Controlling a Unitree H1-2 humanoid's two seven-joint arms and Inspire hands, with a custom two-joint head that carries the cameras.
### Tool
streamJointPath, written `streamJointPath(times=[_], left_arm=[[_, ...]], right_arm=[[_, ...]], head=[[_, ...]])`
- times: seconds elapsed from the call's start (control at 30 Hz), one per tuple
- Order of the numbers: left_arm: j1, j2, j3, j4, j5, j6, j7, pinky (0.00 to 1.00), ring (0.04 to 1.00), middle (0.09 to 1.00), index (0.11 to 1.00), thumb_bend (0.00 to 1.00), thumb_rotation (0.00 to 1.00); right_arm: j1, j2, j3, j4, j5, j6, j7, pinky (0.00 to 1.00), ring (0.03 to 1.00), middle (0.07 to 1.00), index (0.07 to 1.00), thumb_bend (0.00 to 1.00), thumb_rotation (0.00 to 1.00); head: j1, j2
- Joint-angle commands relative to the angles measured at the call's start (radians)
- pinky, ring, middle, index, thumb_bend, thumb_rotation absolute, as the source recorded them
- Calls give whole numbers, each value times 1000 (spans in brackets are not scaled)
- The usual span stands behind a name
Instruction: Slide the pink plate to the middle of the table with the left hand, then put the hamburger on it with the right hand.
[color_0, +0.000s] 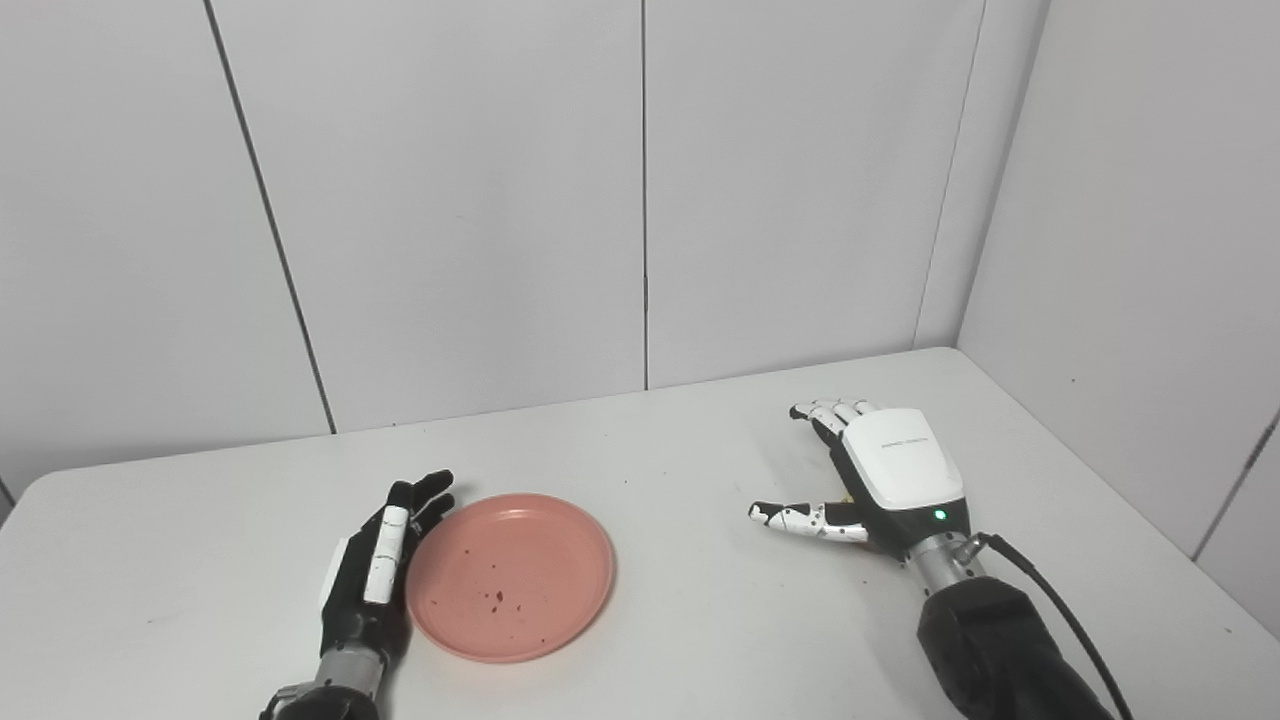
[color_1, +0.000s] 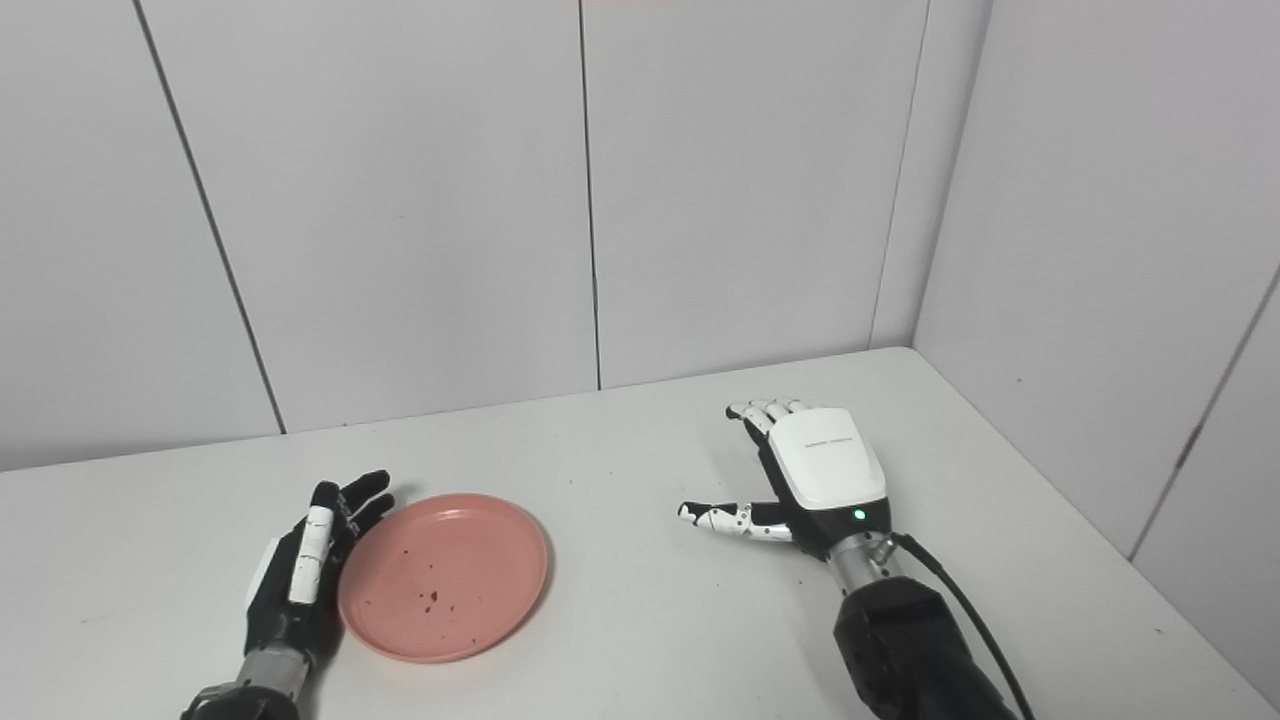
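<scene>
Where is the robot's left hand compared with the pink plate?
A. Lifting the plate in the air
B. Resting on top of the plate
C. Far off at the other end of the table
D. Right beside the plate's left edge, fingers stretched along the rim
D: the left hand stands edge-on against the left rim of the pink plate, its fingers stretched along it, and the plate lies flat on the table.

Matt pink plastic plate (color_0: 510, 577), smooth matt white table (color_0: 700, 620), glossy white/black plastic right robot hand (color_0: 885, 480).
</scene>
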Motion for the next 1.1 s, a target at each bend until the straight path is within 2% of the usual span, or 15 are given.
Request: streamJointPath(times=[0.0,0.4,0.77,1.07], left_arm=[[-2,-3,0,3,-12,23,-4,932,860,863,664,888,840],[2,-1,-2,-1,-7,21,-3,940,860,857,661,886,845],[8,-1,-2,-14,-8,30,-4,935,855,854,657,883,839],[11,1,-5,-28,-8,45,-8,938,854,859,657,883,835]], right_arm=[[-64,-36,-2,15,5,23,-18,721,786,793,762,759,968],[-124,-65,22,176,68,41,-40,684,772,790,765,755,998],[-142,-80,48,259,103,55,-64,659,765,784,756,744,951],[-141,-91,68,311,151,44,-78,666,768,781,750,738,964]], head=[[1,1],[9,2],[13,6],[16,10]])
